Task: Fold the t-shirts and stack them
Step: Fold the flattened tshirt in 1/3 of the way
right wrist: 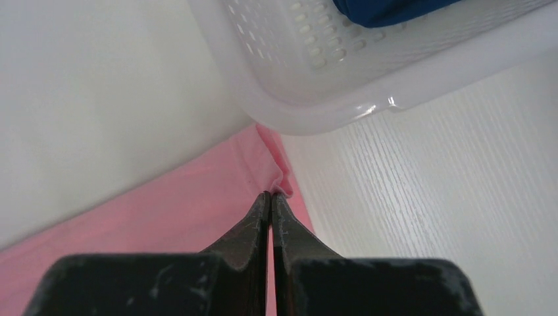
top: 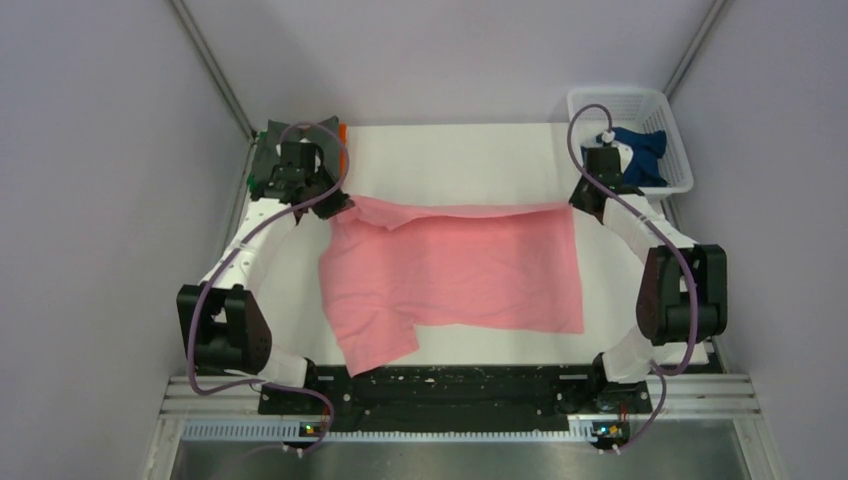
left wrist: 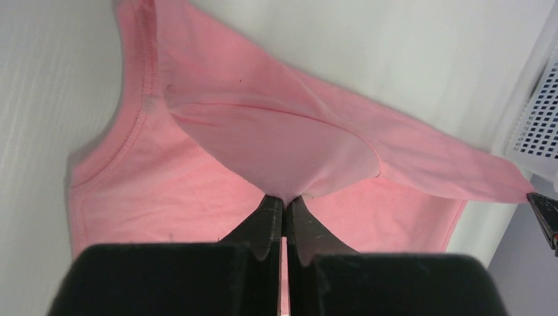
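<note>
Pink shirt (top: 455, 275) lies spread mid-desk. Left gripper (left wrist: 284, 201) is clamped on its far-left edge, and right gripper (right wrist: 271, 195) is pinched on the far-right corner, right beside the basket (top: 672, 110). It's thin, floppy cloth, so it'll probably sag and drag; corners look like the best hold. Other shirts (top: 264, 140) at the far-left desk corner are mostly hidden under the left arm.

Left gripper (left wrist: 284, 199) pinches pink t-shirt (left wrist: 263, 145) fold; basket (left wrist: 536, 118) at far right.

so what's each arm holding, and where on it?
Pink t-shirt, both: left jaws pinch its far left corner, right jaws its far right corner.
</note>
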Motion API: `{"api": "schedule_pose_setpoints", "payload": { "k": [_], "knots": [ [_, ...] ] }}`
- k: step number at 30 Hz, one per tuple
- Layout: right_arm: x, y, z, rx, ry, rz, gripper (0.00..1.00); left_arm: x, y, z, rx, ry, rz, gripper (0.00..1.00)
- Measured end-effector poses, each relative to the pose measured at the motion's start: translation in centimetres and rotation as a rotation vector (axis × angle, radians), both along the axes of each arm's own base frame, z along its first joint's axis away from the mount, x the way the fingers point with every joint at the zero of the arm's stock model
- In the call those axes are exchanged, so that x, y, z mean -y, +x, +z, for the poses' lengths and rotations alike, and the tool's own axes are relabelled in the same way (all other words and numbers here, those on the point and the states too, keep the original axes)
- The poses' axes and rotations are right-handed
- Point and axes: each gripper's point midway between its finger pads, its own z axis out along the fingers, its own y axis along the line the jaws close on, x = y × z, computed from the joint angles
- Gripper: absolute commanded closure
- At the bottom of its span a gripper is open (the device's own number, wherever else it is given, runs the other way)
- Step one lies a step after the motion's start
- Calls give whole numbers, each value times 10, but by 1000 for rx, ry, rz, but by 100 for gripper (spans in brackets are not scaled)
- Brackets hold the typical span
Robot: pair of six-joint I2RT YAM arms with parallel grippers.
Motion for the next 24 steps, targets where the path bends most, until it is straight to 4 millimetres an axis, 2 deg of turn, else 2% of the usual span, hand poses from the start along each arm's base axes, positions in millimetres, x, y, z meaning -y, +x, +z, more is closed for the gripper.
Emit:
{"api": "schedule_pose_setpoints", "payload": {
  "k": [4, 9, 10, 11, 13, 16, 17, 20, 21, 22, 24],
  "knots": [
    [-1, -17, -13, -47, 3, 9, 100, -2, -9, -11, -32, 11, 0, 100],
    [-5, -47, -46, -155, 20, 28, 100, -11, -38, -49, -151, 42, 23, 100],
    [-6, -54, -53, -180, 24, 32, 97, -14, -46, -58, -183, 54, 32, 100],
    [-6, -58, -57, -198, 27, 34, 91, -17, -53, -66, -214, 63, 40, 92],
    [-7, -68, -65, -230, 35, 33, 68, -23, -67, -81, -276, 85, 61, 76],
    [-10, -76, -72, -259, 43, 36, 34, -31, -83, -94, -340, 121, 85, 44],
    [-11, -79, -74, -271, 47, 43, 27, -34, -88, -98, -361, 131, 97, 38],
    [-16, -81, -72, -277, 59, 81, 10, -39, -95, -100, -390, 154, 117, 23],
    [-18, -81, -70, -274, 67, 90, 8, -40, -95, -100, -390, 159, 120, 17],
    [-21, -80, -67, -271, 78, 105, 5, -41, -94, -98, -387, 163, 121, 4],
    [-29, -73, -59, -244, 109, 143, 1, -41, -85, -88, -357, 160, 125, 1]
  ]
}}
